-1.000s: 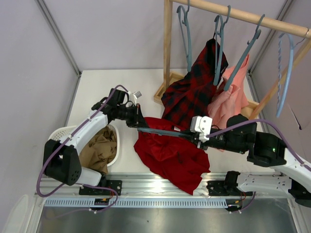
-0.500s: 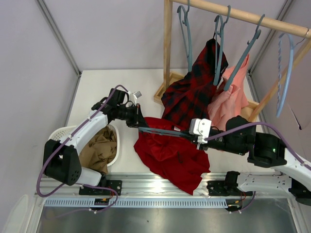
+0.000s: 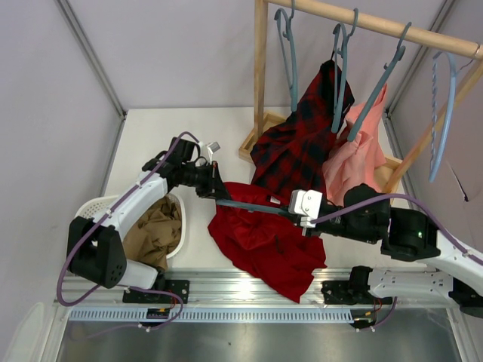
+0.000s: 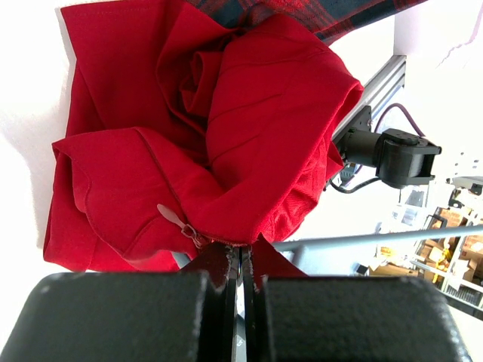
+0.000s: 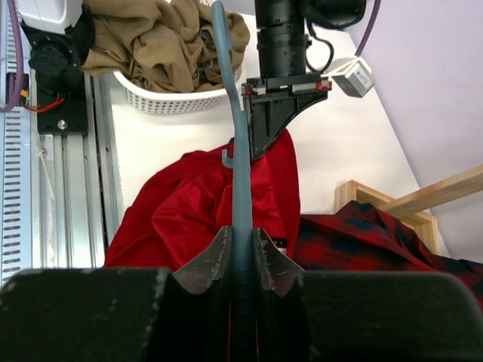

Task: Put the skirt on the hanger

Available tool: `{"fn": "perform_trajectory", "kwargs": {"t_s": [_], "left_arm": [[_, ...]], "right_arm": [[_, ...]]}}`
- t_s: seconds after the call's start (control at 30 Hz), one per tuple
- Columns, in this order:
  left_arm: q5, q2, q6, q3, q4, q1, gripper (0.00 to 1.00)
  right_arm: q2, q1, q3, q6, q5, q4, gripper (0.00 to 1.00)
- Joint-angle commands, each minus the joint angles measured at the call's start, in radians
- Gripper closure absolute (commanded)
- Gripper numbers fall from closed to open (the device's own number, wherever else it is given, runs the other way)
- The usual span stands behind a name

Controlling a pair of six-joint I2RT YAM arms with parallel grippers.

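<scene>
The bright-red skirt [image 3: 264, 241] lies crumpled on the table between the arms, and fills the left wrist view [image 4: 226, 136]. My left gripper [image 3: 218, 191] is shut on an upper edge of the skirt near its zipper [image 4: 241, 253] and holds that edge up. My right gripper [image 3: 296, 217] is shut on the grey-blue hanger [image 3: 253, 206]. The hanger slopes down above the skirt, its far end by the left gripper. In the right wrist view the hanger [image 5: 238, 151] runs straight out from between the right gripper's jaws [image 5: 241, 241] past the left fingers [image 5: 264, 132].
A white basket [image 3: 96, 204] holding a tan-brown garment [image 3: 155, 230] sits at the near left. A wooden rack [image 3: 260, 83] at the back right carries a red-and-black plaid garment [image 3: 302, 139], a pink garment [image 3: 355, 162], grey-blue hangers [image 3: 290, 56] and a paler blue hanger [image 3: 441, 113].
My right arm has slid a little to the left with the hanger, pushing it further toward the left gripper. The left arm and skirt edge have stayed put.
</scene>
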Motion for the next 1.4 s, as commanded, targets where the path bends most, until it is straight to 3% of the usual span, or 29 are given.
{"fn": "perform_trajectory", "kwargs": {"t_s": [0.0, 0.27, 0.63, 0.87, 1.03, 1.1, 1.27, 1.3, 1.37], "left_arm": [[0.045, -0.019, 0.01, 0.005, 0.002, 0.008, 1.0], [0.045, -0.019, 0.005, 0.002, 0.008, 0.008, 1.0], [0.03, -0.051, -0.006, -0.021, 0.007, 0.008, 1.0], [0.019, -0.058, 0.008, -0.049, 0.013, 0.009, 0.94], [-0.008, -0.064, 0.065, 0.023, -0.056, 0.031, 0.72], [-0.028, -0.071, 0.101, 0.095, -0.119, 0.042, 0.55], [-0.105, -0.103, 0.161, 0.245, -0.231, 0.065, 0.28], [-0.114, -0.113, 0.169, 0.261, -0.26, 0.074, 0.12], [-0.145, -0.137, 0.171, 0.332, -0.289, 0.085, 0.06]], "right_arm": [[-0.006, 0.007, -0.017, -0.026, 0.06, 0.023, 1.0], [-0.013, 0.015, -0.037, -0.031, 0.078, 0.099, 1.0], [-0.03, 0.026, -0.199, 0.014, 0.047, 0.367, 1.0], [-0.176, 0.026, -0.334, 0.107, 0.066, 0.608, 1.0], [-0.257, 0.026, -0.443, 0.164, 0.073, 0.725, 1.0], [-0.274, 0.027, -0.462, 0.176, 0.092, 0.73, 1.0], [-0.319, 0.026, -0.517, 0.206, 0.128, 0.783, 1.0], [-0.331, 0.026, -0.528, 0.207, 0.132, 0.808, 1.0], [-0.343, 0.024, -0.563, 0.219, 0.141, 0.826, 1.0]]}}
